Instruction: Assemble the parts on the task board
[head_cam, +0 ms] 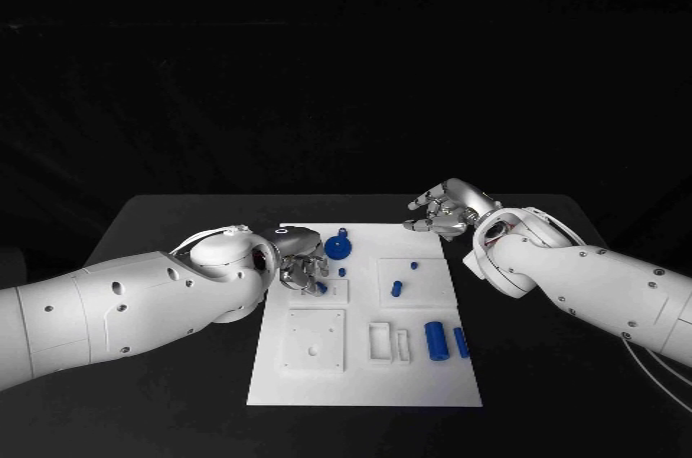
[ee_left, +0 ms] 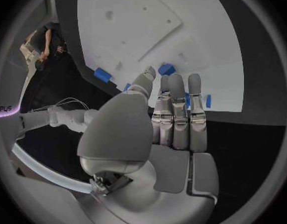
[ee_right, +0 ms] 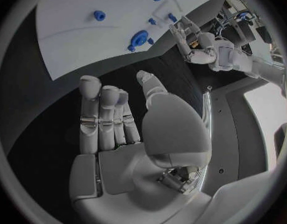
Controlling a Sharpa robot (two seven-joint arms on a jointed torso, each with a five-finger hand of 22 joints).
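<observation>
The white task board (head_cam: 361, 383) lies in the middle of the black table. My left hand (head_cam: 299, 260) hangs over the board's far left part with its fingers pointing down at it. In the left wrist view its fingers (ee_left: 177, 109) are straight and side by side, with a small blue part seen between their tips and the thumb tip. Small blue parts (ee_left: 166, 68) lie just beyond them. A round blue part (head_cam: 338, 246) sits right of that hand. My right hand (head_cam: 450, 208) hovers at the board's far right corner, fingers apart and empty (ee_right: 131, 134). Two blue cylinders (head_cam: 436, 340) lie at the near right.
White raised blocks stand on the board: a square one (head_cam: 315, 340) at the near left, a narrow frame (head_cam: 382, 343) beside it, and one (head_cam: 408, 278) carrying small blue pegs. Bare black table (head_cam: 548, 378) surrounds the board on both sides.
</observation>
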